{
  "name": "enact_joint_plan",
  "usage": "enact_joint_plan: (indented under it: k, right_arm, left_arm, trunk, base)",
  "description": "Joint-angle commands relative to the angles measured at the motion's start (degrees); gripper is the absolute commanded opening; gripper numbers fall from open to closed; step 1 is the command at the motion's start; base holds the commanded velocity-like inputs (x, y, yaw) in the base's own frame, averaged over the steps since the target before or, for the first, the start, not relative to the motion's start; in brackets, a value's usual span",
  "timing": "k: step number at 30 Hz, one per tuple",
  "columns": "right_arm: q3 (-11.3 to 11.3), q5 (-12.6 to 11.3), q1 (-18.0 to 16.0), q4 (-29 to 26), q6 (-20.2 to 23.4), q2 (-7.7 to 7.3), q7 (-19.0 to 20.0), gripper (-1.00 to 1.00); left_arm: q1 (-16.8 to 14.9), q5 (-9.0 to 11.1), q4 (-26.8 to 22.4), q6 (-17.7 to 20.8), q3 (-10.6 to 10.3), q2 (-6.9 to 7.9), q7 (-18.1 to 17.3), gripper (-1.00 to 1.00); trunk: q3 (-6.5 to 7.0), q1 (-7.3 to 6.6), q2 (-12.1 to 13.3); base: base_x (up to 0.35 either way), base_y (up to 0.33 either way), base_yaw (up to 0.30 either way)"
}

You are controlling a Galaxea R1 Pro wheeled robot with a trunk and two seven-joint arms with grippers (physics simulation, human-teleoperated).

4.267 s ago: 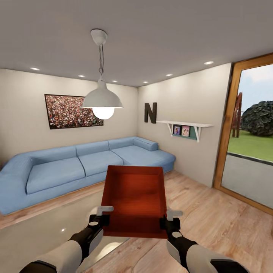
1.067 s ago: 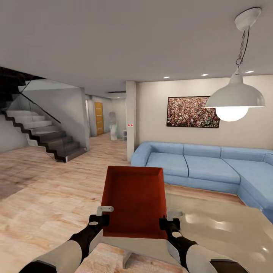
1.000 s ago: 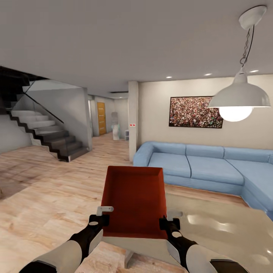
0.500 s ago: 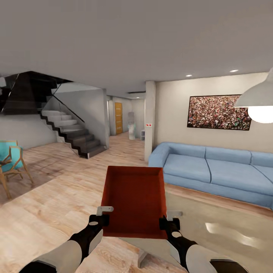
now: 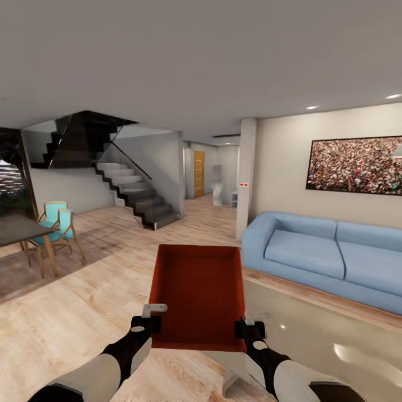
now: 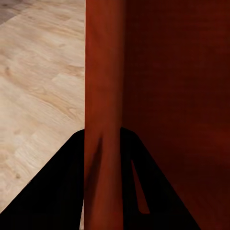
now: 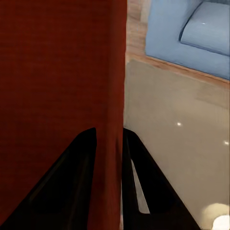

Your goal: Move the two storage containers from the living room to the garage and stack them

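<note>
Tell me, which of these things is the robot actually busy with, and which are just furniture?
Part of the job:
storage container
left gripper
right gripper

Just around:
blue sofa
staircase
wall picture
dining chairs
orange door

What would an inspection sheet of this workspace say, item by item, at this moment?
Surface: light wood floor; glossy beige low table at the right.
Job's things: one red container, open and empty, carried in front of the robot.
Clutter: nothing seen.
Grippers: left gripper and right gripper each clamp a side wall of the container.
Cables: nothing seen.
Surroundings: blue sofa, picture, stairs, orange door, dining table, turquoise chairs.
</note>
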Motion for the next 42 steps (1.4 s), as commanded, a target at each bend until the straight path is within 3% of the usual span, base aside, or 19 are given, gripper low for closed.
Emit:
enact_joint_plan:
  k: [1,42]
  right_arm:
    - [-1.5,0.4,0.0,-0.1,-1.6,-0.02,-4.9,-1.00]
    - [-1.5,0.4,0.0,-0.1,-1.6,0.03,-4.9,-1.00]
  left_arm:
    - [-0.1,5.9,0.2,-0.1,2.7,-0.03,1.2,-1.00]
    - [-0.1,5.9,0.2,-0.1,2.7,-0.02,1.2,-1.00]
  trunk:
    - [-0.01,0.01,0.0]
    - [-0.01,0.01,0.0]
  base:
    - [0.000,0.000,0.300]
    - [0.000,0.000,0.300]
